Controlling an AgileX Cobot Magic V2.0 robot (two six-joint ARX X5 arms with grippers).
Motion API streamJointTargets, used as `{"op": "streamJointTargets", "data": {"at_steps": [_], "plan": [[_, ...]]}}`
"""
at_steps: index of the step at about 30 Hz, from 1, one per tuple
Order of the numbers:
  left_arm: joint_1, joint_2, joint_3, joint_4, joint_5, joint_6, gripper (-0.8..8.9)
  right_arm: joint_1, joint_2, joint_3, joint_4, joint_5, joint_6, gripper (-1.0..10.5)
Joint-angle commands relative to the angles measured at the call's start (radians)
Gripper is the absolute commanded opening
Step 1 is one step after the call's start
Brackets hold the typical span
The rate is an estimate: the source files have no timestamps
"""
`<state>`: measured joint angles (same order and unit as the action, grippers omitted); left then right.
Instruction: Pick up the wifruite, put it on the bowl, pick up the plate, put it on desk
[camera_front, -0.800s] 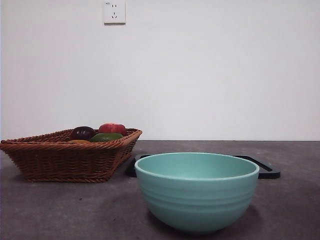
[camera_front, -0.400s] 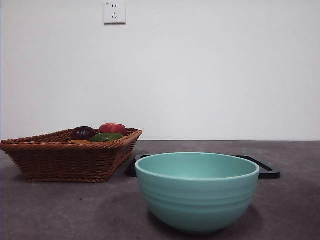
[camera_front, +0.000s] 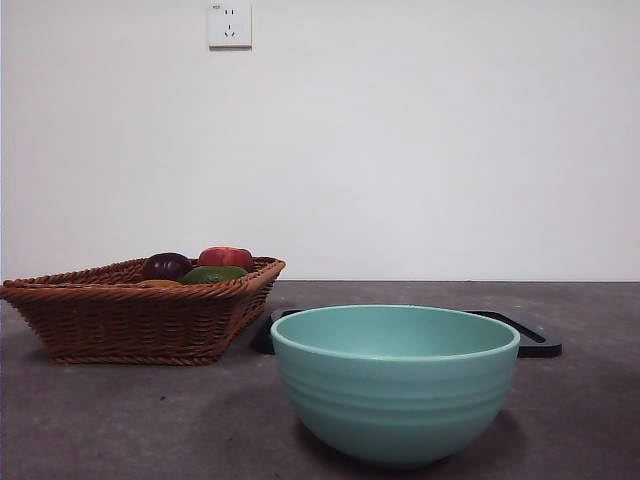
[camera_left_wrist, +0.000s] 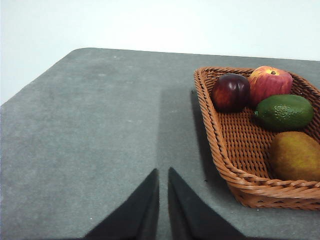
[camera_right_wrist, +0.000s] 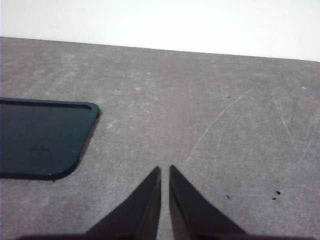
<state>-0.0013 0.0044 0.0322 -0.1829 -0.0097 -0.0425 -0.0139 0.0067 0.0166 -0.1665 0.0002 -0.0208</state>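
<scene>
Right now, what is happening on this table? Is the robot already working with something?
Nothing is being handled yet. The left claw is shut and empty above the dark grey desk, beside the brown wicker basket. In that basket lies the small orange-brown oval wifruite, with a dark purple fruit, a red fruit and a green fruit. The right claw is shut too, near a flat black tray. The glossy teal ceramic bowl stands with no fruit showing in it.
</scene>
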Motion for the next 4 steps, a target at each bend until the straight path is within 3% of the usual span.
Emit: {"op": "streamJointTargets", "data": {"at_steps": [1,4], "plan": [[-0.001,-0.001,-0.021,-0.007,-0.002,0.008,0.26,-0.002,-0.003,-0.005,0.012,0.0,0.01,0.2],[-0.001,-0.001,-0.021,-0.007,-0.002,0.008,0.26,-0.002,-0.003,-0.005,0.012,0.0,0.01,0.2]]}}
